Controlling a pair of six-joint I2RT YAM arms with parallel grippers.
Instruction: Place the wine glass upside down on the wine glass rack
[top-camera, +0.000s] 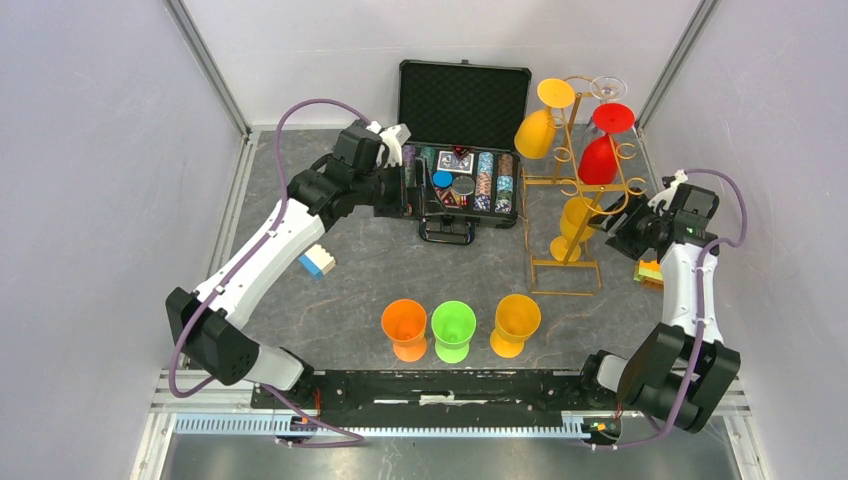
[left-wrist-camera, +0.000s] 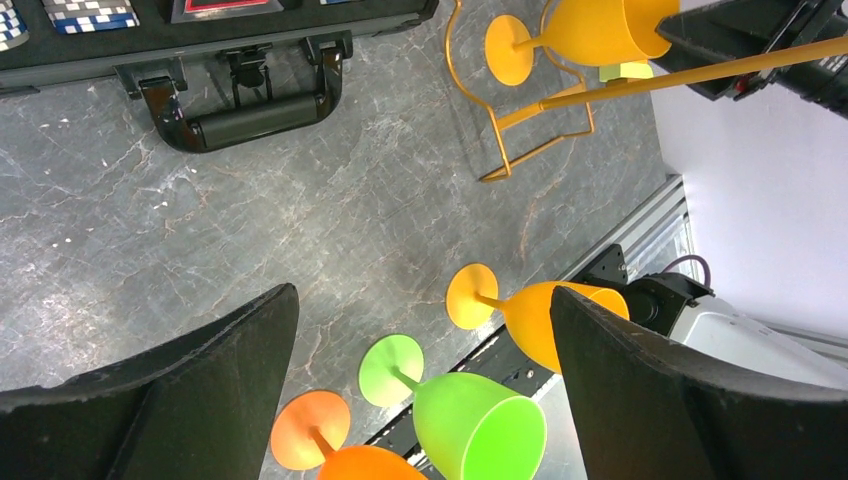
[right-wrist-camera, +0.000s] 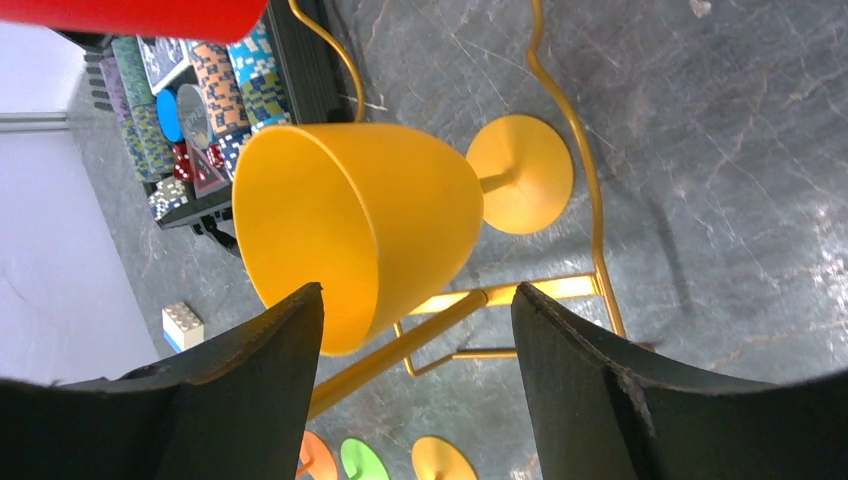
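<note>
The gold wire wine glass rack (top-camera: 575, 190) stands at the right of the table. A yellow, a red and a clear glass hang upside down from its top rails. Inside the rack's wire base a yellow wine glass (top-camera: 577, 222) stands upright on the table. My right gripper (top-camera: 622, 222) is just right of it, open. In the right wrist view the bowl (right-wrist-camera: 350, 225) lies just beyond the fingertips (right-wrist-camera: 300, 330), with nothing between them and the rack's pole (right-wrist-camera: 400, 345) crossing below the bowl. My left gripper (top-camera: 412, 196) hovers over the poker case, wide open and empty (left-wrist-camera: 422, 295).
An open black poker chip case (top-camera: 463, 100) sits at the back centre. Orange (top-camera: 405, 328), green (top-camera: 453, 328) and yellow (top-camera: 516, 322) glasses stand upright in a row near the front. A white-blue block (top-camera: 318, 262) lies left, an orange-yellow block (top-camera: 650, 272) under the right arm.
</note>
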